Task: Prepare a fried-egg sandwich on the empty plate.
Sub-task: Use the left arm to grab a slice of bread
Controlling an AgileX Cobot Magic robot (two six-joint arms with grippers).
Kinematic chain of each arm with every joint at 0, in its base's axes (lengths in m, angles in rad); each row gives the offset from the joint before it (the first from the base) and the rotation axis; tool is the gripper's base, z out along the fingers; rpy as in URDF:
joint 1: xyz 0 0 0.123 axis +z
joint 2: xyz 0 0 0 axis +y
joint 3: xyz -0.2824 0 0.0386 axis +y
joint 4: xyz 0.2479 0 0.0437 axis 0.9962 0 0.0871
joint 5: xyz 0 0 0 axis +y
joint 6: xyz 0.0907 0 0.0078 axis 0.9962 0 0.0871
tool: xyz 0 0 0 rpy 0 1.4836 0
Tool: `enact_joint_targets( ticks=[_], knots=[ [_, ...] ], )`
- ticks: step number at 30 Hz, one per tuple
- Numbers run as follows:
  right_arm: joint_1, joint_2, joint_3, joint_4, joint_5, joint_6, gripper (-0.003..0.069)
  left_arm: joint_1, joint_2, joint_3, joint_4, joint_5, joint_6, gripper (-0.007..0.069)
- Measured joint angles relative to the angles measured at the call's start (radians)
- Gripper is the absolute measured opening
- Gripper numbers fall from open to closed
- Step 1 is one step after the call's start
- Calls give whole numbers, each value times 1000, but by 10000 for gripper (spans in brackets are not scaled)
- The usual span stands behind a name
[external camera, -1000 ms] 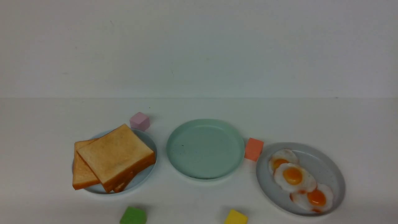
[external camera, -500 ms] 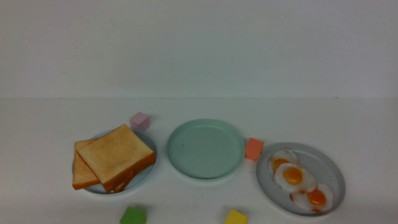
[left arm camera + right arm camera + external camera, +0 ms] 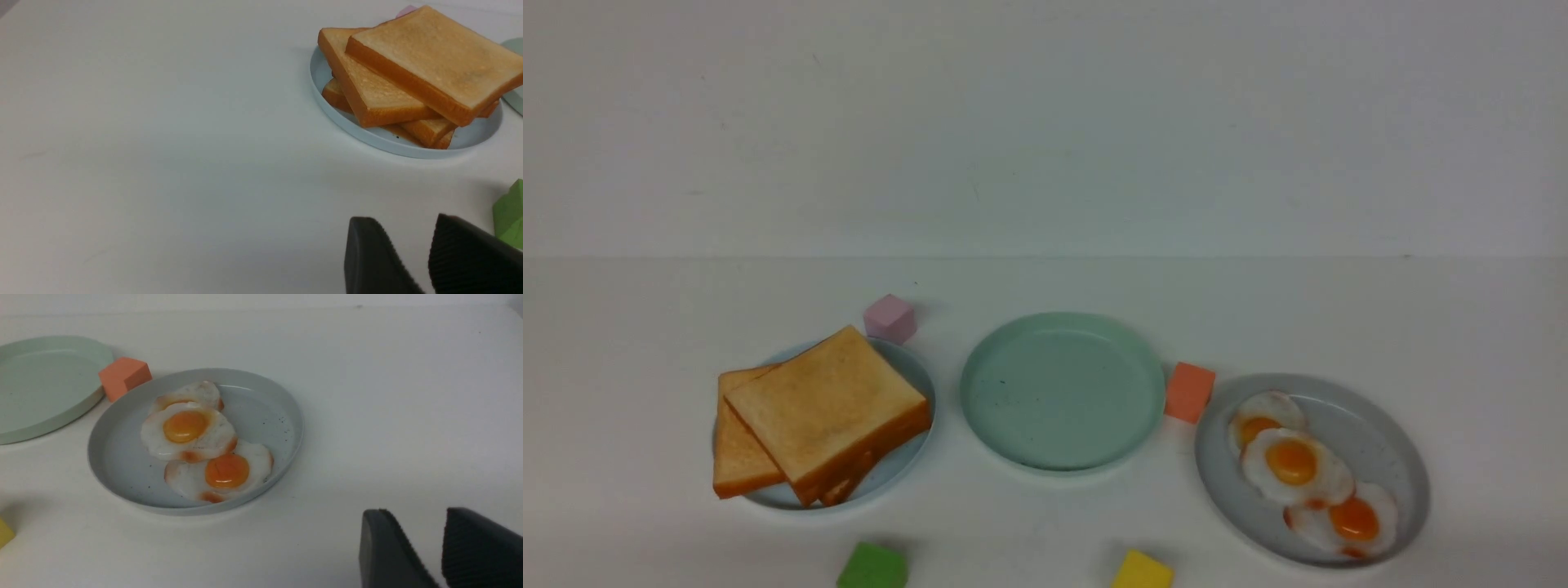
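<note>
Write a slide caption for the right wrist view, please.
Three overlapping fried eggs on grey plate; orange cube, mint-green plate nearby; right gripper open, empty.

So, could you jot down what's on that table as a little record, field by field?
middle: mint-green plate, empty
robot's left side: pale blue plate with a stack of toast slices
robot's right side: grey plate with three overlapping fried eggs
loose blocks: pink cube behind the toast; orange cube between the mint-green and grey plates; green cube and yellow cube nearest the robot
left gripper: open, holding nothing
right gripper: open, holding nothing
sandwich: not started
</note>
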Motion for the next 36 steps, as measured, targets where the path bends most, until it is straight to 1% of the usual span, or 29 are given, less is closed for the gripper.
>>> enact_joint_targets(
  ticks=[4, 6, 10, 13, 14, 16, 19, 21, 25, 26, 27, 28, 29, 31, 32, 33, 35, 36],
  knots=[
    [0, 0, 6, 0, -44, 0, 241, 0, 0, 2, -12, -75, 0, 239],
    [0, 0, 11, 6, -106, 3, 241, 0, 0, 2, -44, -144, 0, 239],
    [0, 0, 11, 27, -293, 7, 241, 0, 0, 3, -142, -267, 0, 239],
    [0, 0, 11, 30, -459, 10, 241, 0, 0, 3, -281, -376, -24, 239],
    [0, 0, 11, 30, -469, 10, 241, 0, 0, 3, -303, -390, -30, 239],
    [0, 0, 11, 30, -593, 35, 241, 0, 0, 3, -442, -465, -65, 239],
    [0, 0, 11, 30, -675, 65, 241, 0, 0, 3, -553, -556, -81, 239],
    [0, 0, 11, 44, -713, 110, 241, 0, 0, 3, -595, -594, -85, 239],
    [0, 3, -60, 116, -721, 239, 241, 0, 0, -81, -605, -571, -87, 239],
    [0, 6, -67, 124, -721, 245, 241, 0, 0, -88, -604, -567, -87, 239],
    [0, 26, -124, 149, -716, 275, 241, 0, 0, -142, -600, -554, -87, 239],
    [0, 39, -152, 159, -714, 284, 241, 0, 3, -168, -596, -546, -84, 239],
    [0, 77, -233, 171, -698, 298, 241, 0, 29, -239, -589, -538, -75, 239],
    [0, 139, -332, 172, -659, 303, 241, 0, 83, -316, -587, -521, -62, 239],
    [0, 178, -388, 165, -629, 303, 241, 0, 135, -378, -585, -495, -57, 239],
    [0, 225, -453, 149, -579, 304, 241, 0, 192, -441, -578, -436, -53, 239],
    [0, 272, -505, 137, -527, 305, 241, 0, 242, -493, -570, -389, -50, 239],
    [0, 323, -577, 122, -426, 306, 241, 0, 326, -567, -552, -263, -49, 239]
  ],
)
